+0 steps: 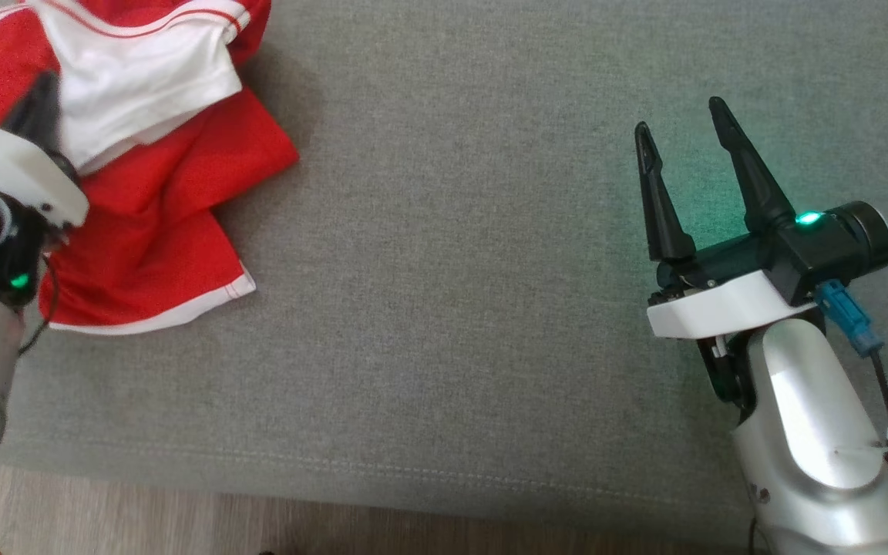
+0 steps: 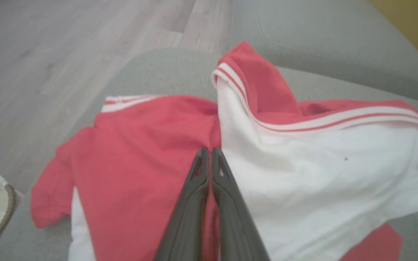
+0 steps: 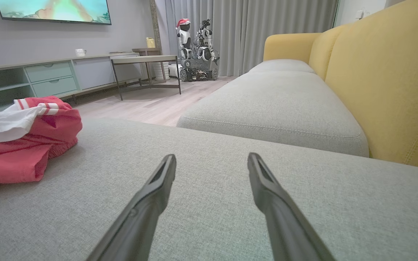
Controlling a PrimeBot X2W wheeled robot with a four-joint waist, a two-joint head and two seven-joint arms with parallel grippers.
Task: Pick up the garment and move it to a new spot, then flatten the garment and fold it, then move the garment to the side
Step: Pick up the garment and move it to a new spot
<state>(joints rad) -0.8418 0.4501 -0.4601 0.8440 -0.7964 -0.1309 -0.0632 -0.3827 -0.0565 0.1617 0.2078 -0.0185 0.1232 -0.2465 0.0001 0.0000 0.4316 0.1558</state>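
Toward the left end of the grey woven sofa cushion (image 1: 444,347), the red and white knit garment (image 1: 159,208) lies in a crumpled heap, with a white panel folded over the red. The left tool (image 2: 209,154) is pressed shut, its tips at the line where white meets red. It looks to be nipping a thin fold there, though the pinch itself is hidden. The right tool (image 1: 679,116) stands wide apart, holding nothing, over bare cushion well away from the cloth.

I judge the fabric light, limp and a little slick. It will sag and trail from any single hold, and a thin pinch may slip. Better holds for flattening would be the white-banded hem (image 1: 205,302) or the striped edge (image 2: 339,121).

Bunched like this, the garment has no true heading. In the head view the heap runs roughly far to near, with the hem's corner pointing toward the near right.
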